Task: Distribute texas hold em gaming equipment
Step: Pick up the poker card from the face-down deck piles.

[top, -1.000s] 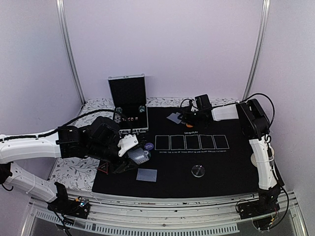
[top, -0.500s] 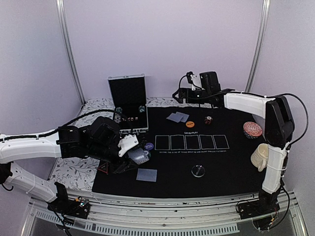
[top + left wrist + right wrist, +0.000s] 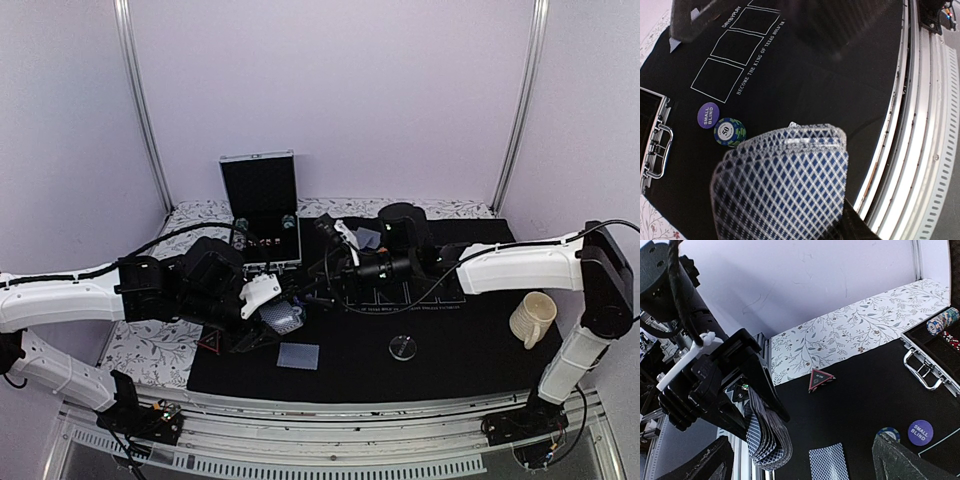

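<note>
L end effector (image 3: 268,322) tight on card fan (image 3: 785,185); R end effector (image 3: 802,460) wide apart, empty, near fan.

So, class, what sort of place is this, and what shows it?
Probably a robot lab booth staged for poker: white walls, black mat printed with card rectangles, open chip case.
</note>
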`<act>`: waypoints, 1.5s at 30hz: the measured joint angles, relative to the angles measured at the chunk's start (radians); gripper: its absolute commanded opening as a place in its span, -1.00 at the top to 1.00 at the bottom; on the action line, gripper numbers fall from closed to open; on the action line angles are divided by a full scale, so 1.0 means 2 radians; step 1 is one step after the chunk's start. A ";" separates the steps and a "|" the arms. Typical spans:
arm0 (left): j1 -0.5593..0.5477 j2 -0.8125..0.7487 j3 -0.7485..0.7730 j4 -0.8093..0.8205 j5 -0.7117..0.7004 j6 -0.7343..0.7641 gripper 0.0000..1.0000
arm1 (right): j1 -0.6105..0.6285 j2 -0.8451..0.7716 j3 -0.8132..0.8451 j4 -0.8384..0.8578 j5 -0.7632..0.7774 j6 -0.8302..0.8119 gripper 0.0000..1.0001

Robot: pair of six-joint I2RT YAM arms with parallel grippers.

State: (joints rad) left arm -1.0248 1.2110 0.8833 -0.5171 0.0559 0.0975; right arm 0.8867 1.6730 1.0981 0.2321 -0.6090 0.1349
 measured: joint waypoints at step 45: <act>0.000 0.000 0.000 -0.002 -0.003 0.000 0.20 | 0.031 0.060 0.017 0.002 -0.009 0.042 -0.01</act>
State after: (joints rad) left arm -1.0245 1.2106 0.8833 -0.5205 0.0494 0.0975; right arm 0.9478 1.7927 1.1324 0.2367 -0.6277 0.2184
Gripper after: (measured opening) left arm 0.405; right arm 0.608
